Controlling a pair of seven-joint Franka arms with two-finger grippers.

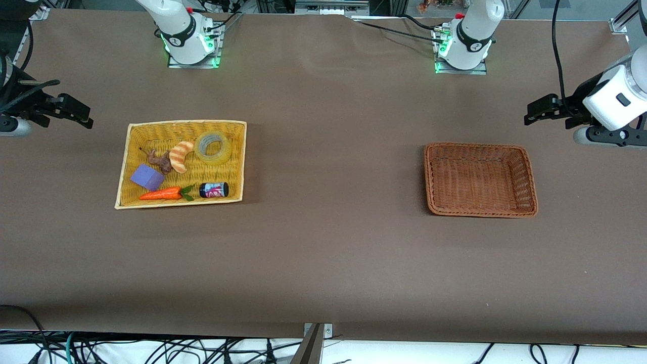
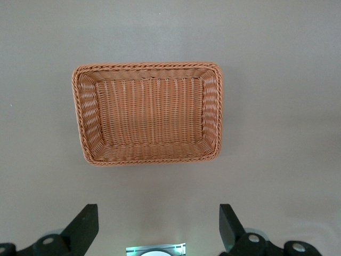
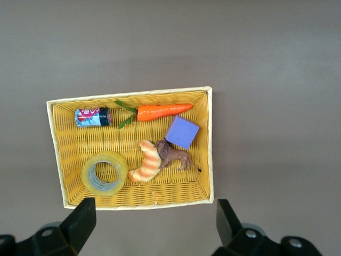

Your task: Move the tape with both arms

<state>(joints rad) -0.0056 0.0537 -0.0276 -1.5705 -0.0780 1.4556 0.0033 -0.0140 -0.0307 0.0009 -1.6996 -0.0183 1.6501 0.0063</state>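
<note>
In the yellow basket point(image 1: 124, 167) toward my right arm's end of the surface point(image 1: 323, 242), the tape point(image 1: 213, 147) lies flat beside a croissant toy point(image 1: 181, 156). My right claw point(image 3: 152, 224) hangs above it, spread wide. My left claw point(image 2: 159, 226), equally wide, hangs over a brown basket point(image 1: 528, 177).

The worktop point(image 1: 323, 242) is brown and flat. Two baskets sit right on it, well apart. The yellow basket point(image 1: 126, 172) is toward the right arm's end. The brown basket point(image 1: 525, 172) is toward the left arm's end. The two white arm bases point(image 1: 189, 48) stand along one edge of the worktop.
</note>
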